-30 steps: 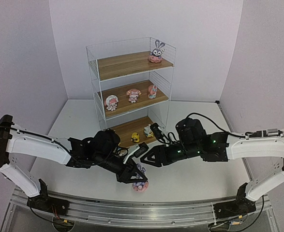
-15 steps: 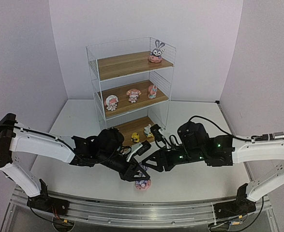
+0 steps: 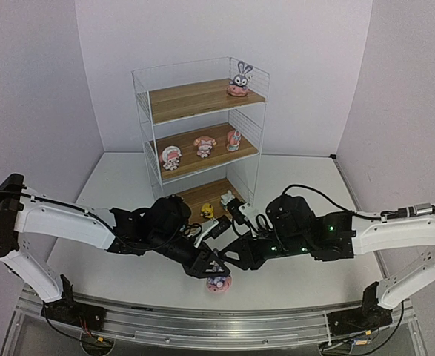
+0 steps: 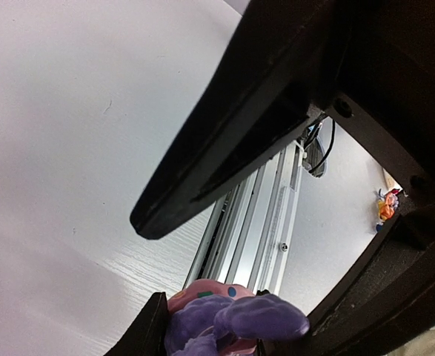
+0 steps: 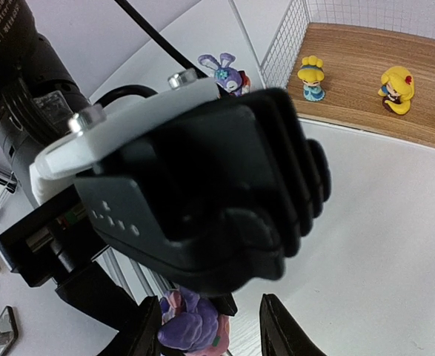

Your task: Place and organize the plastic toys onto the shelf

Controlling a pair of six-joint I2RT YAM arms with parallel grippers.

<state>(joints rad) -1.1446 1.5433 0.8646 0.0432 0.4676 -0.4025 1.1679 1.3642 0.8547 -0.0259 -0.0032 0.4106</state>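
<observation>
A purple bunny toy (image 4: 228, 322) on a pink base is pinched in my left gripper (image 4: 224, 337), which is shut on it just above the table near the front edge (image 3: 217, 282). My right gripper (image 5: 206, 334) is open, its two fingers astride the same bunny (image 5: 191, 326) with a gap on the right side. The two grippers meet nose to nose (image 3: 224, 263). The shelf (image 3: 202, 100) holds a bunny (image 3: 239, 80) on the top board, three pink-white toys (image 3: 204, 145) on the middle board, and small yellow (image 3: 207, 211) and white (image 3: 227, 200) ones on the bottom board.
Another purple bunny (image 5: 224, 73) stands on the table by the shelf's near corner. The aluminium rail (image 3: 224, 330) runs along the table's front edge just below the held toy. The left arm's wrist body (image 5: 202, 200) fills the middle of the right wrist view.
My right gripper has barely moved, staying close to the left gripper, and its fingers have narrowed around the bunny. The left gripper has crept slightly right, still holding the bunny.
</observation>
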